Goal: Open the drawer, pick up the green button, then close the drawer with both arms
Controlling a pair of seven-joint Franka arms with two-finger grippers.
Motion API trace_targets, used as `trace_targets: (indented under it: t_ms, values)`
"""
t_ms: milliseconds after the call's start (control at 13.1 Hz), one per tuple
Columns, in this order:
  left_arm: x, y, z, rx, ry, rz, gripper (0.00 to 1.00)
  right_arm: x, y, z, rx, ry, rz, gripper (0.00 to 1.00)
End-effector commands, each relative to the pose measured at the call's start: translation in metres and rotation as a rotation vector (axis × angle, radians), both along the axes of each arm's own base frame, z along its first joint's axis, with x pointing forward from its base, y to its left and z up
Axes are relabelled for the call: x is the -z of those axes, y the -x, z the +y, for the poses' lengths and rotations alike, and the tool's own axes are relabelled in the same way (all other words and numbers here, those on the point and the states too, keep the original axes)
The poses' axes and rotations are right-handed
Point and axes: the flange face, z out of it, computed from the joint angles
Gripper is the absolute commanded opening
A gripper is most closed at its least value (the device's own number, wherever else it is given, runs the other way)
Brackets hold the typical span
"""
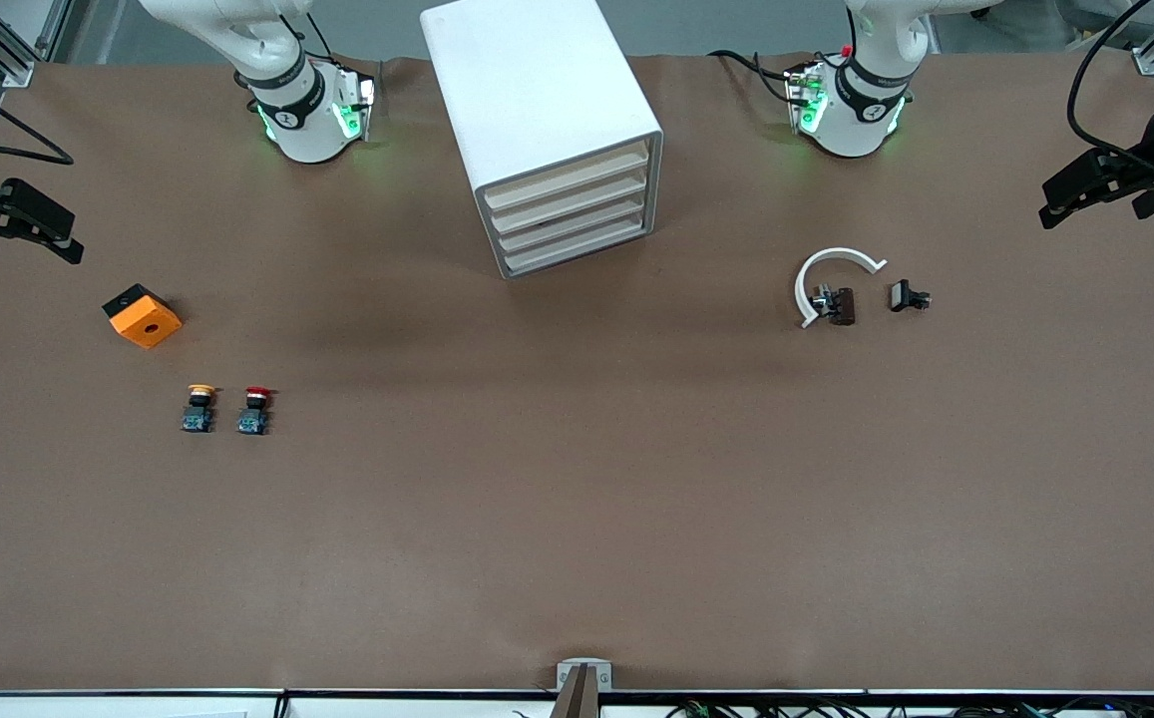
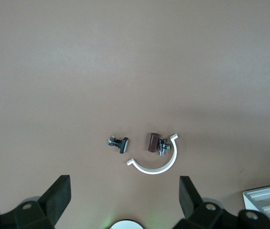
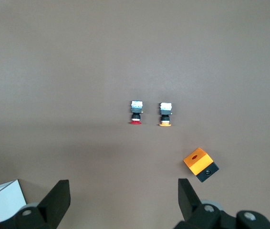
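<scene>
The white drawer cabinet [image 1: 557, 130] stands at the middle of the table between the two arm bases, with all of its drawers [image 1: 572, 214] shut. The green-capped button is not in view. My left gripper [image 1: 1050, 204] is open and empty, held up over the left arm's end of the table; it shows in the left wrist view [image 2: 124, 195]. My right gripper [image 1: 58, 234] is open and empty, held up over the right arm's end of the table; it shows in the right wrist view [image 3: 124, 195]. A corner of the cabinet shows in both wrist views [image 2: 268, 200] [image 3: 1, 195].
A yellow-capped button [image 1: 199, 409] and a red-capped button [image 1: 255, 410] stand side by side toward the right arm's end, with an orange box [image 1: 142, 315] close by. A white C-shaped ring [image 1: 831, 274], a brown part [image 1: 841, 305] and a black part [image 1: 908, 296] lie toward the left arm's end.
</scene>
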Motion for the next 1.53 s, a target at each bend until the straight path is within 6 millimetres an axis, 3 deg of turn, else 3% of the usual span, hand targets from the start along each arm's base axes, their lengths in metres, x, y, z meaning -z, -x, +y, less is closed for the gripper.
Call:
trace_targets:
  t_ms: [0,612,765,1454]
  values:
    - [-0.005,-0.002,0.001,0.013,-0.010,-0.007,1.00,-0.005,-0.003,0.002,-0.010,0.016,-0.002,1.00]
    - [-0.004,-0.003,0.003,0.021,-0.011,-0.003,1.00,-0.005,-0.003,0.003,-0.011,0.014,-0.004,1.00]
    - [0.007,-0.011,0.003,0.020,0.001,0.018,1.00,-0.005,-0.003,0.004,-0.013,0.013,-0.004,1.00]
    - [0.002,-0.015,0.005,0.006,-0.012,0.004,1.00,-0.004,-0.004,0.033,-0.061,0.011,-0.006,1.00]
